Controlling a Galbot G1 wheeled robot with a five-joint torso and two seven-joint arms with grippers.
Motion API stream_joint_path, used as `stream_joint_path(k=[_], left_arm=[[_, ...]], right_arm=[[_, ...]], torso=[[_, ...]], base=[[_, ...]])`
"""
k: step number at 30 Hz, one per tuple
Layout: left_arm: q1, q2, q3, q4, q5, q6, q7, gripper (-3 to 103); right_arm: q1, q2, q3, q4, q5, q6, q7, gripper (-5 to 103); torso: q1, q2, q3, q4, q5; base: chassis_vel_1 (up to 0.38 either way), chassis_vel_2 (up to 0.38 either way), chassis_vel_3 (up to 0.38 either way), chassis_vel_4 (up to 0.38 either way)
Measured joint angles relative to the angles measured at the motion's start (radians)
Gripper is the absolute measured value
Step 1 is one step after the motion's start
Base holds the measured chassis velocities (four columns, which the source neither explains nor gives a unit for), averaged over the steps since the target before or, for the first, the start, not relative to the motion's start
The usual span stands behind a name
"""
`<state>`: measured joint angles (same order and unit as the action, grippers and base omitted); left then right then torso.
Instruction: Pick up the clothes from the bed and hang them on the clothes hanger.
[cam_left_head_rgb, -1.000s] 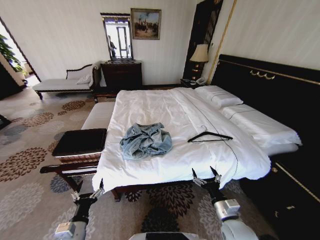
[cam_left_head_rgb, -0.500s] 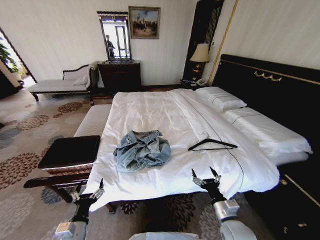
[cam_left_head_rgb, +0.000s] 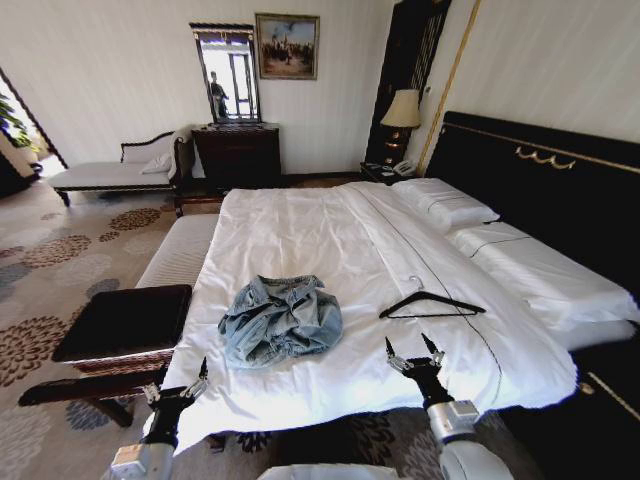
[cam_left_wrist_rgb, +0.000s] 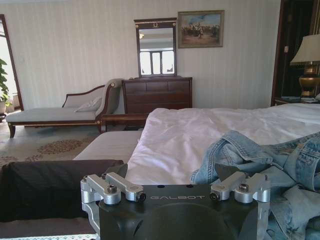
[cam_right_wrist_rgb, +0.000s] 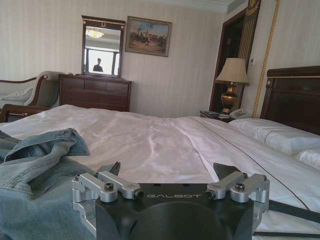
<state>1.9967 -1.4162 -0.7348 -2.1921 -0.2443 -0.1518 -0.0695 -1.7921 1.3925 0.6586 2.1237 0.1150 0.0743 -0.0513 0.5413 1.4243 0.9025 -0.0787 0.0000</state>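
Clothes (cam_left_head_rgb: 281, 320) (one faded light-blue denim jacket) lie crumpled on the bed (cam_left_head_rgb: 300, 230) near its foot; the black clothes hanger (cam_left_head_rgb: 431, 303) lies apart beside them. Our left pincer (cam_left_head_rgb: 176, 385) and right pincer (cam_left_head_rgb: 412, 354) hover wide, holding nothing.

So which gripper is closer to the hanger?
The right gripper: it sits just below the black hanger, while the left gripper is off to the left of the denim jacket.

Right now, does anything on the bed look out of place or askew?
Yes. The denim jacket lies crumpled in a heap near the foot of the bed, and the clothes hanger lies bare on the sheet beside it, apart from it.
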Motion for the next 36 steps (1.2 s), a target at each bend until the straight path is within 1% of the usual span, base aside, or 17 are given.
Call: stream_joint_path(k=[7, 10, 14, 19, 21, 22, 23, 24, 25, 26, 27, 29, 30, 31, 32, 33, 36], left_arm=[[-0.001, 0.001, 0.001, 0.005, -0.001, 0.0, 0.0, 97], [-0.002, 0.001, 0.004, 0.006, -0.008, 0.003, 0.0, 99], [-0.003, 0.004, 0.01, 0.007, -0.017, 0.01, 0.0, 99], [-0.027, 0.023, 0.017, 0.04, -0.028, 0.027, 0.0, 99], [-0.048, 0.034, 0.012, 0.058, -0.054, 0.041, 0.0, 99], [-0.073, 0.048, 0.003, 0.073, -0.095, 0.065, 0.001, 99], [-0.073, 0.048, 0.003, 0.073, -0.095, 0.065, 0.001, 99], [-0.098, 0.067, -0.005, 0.088, -0.119, 0.087, 0.003, 102], [-0.115, 0.082, -0.01, 0.099, -0.126, 0.098, 0.003, 100], [-0.156, 0.121, -0.015, 0.121, -0.14, 0.12, 0.003, 98], [-0.156, 0.121, -0.015, 0.121, -0.14, 0.12, 0.003, 98], [-0.219, 0.171, -0.017, 0.15, -0.183, 0.164, 0.004, 98], [-0.271, 0.212, -0.011, 0.172, -0.231, 0.194, 0.005, 98], [-0.302, 0.235, -0.005, 0.182, -0.265, 0.206, 0.008, 98], [-0.302, 0.235, -0.005, 0.182, -0.265, 0.206, 0.008, 98], [-0.341, 0.267, 0.007, 0.196, -0.33, 0.229, 0.01, 98], [-0.42, 0.33, 0.039, 0.24, -0.448, 0.264, 0.022, 98]], right_arm=[[0.001, 0.003, -0.012, -0.004, -0.007, 0.002, 0.021, 100], [0.002, 0.003, -0.019, -0.005, -0.008, -0.005, 0.036, 100], [0.001, 0.003, -0.022, -0.005, -0.012, -0.01, 0.043, 100], [-0.001, 0.003, -0.026, -0.005, -0.015, -0.018, 0.06, 100], [-0.002, 0.004, -0.027, -0.005, -0.017, -0.019, 0.065, 100], [-0.002, 0.005, -0.028, -0.005, -0.019, -0.021, 0.07, 100], [-0.002, 0.005, -0.028, -0.005, -0.019, -0.021, 0.07, 100], [-0.002, 0.005, -0.028, -0.004, -0.02, -0.021, 0.073, 100], [-0.002, 0.005, -0.028, -0.004, -0.02, -0.022, 0.075, 100], [-0.003, 0.005, -0.028, -0.004, -0.021, -0.023, 0.079, 100], [-0.003, 0.005, -0.028, -0.004, -0.021, -0.023, 0.079, 100], [-0.003, 0.006, -0.027, -0.003, -0.021, -0.024, 0.083, 100], [-0.002, 0.008, -0.026, -0.002, -0.022, -0.025, 0.085, 100], [-0.002, 0.01, -0.026, 0.0, -0.022, -0.025, 0.085, 100], [-0.002, 0.01, -0.026, 0.0, -0.022, -0.025, 0.085, 100], [-0.002, 0.014, -0.025, 0.002, -0.022, -0.026, 0.086, 100], [-0.005, 0.021, -0.022, 0.008, -0.023, -0.029, 0.088, 100]], torso=[[0.0, 0.0, 0.0, 0.0, 0.0], [0.001, 0.0, 0.0, 0.0001, 0.0001], [0.001, 0.0, 0.0, 0.0, 0.0001], [0.0, 0.0, 0.0, 0.0001, 0.0], [0.0, 0.0, 0.0, 0.0, -0.0003], [0.0, 0.0, 0.0, 0.0, -0.0002], [0.0, 0.0, 0.0, 0.0, -0.0002], [0.0, 0.0, 0.0, 0.0003, -0.0002], [0.0, 0.0, 0.0, 0.0003, -0.0002], [0.0, 0.0, 0.0, 0.0003, 0.0001], [0.0, 0.0, 0.0, 0.0003, 0.0001], [0.0, 0.0, 0.0, -0.0003, -0.0001], [0.0, 0.0, 0.0, 0.0, -0.0003], [0.0, 0.0, 0.0, 0.0, -0.0003], [0.0, 0.0, 0.0, 0.0, -0.0003], [0.0, 0.0, 0.0, -0.0004, 0.0], [0.0, 0.0, 0.0, -0.0002, 0.0]], base=[[-0.114, 0.11, 0.118, -0.112], [-0.051, 0.06, 0.08, -0.073], [-0.023, 0.03, 0.039, -0.022], [0.0, 0.0, 0.0, 0.0], [0.0, 0.0, 0.0, 0.0], [0.0, 0.0, 0.0, 0.0], [0.0, 0.0, 0.0, 0.0], [0.0, 0.0, 0.0, 0.0], [0.0, 0.0, 0.0, 0.0], [0.0, 0.0, 0.0, 0.0], [0.0, 0.0, 0.0, 0.0], [0.0, 0.0, 0.0, 0.0], [0.0, 0.0, 0.0, 0.0], [0.0, 0.0, 0.0, 0.0], [0.0, 0.0, 0.0, 0.0], [0.0, 0.0, 0.0, 0.0], [0.0, 0.0, 0.0, 0.0]])
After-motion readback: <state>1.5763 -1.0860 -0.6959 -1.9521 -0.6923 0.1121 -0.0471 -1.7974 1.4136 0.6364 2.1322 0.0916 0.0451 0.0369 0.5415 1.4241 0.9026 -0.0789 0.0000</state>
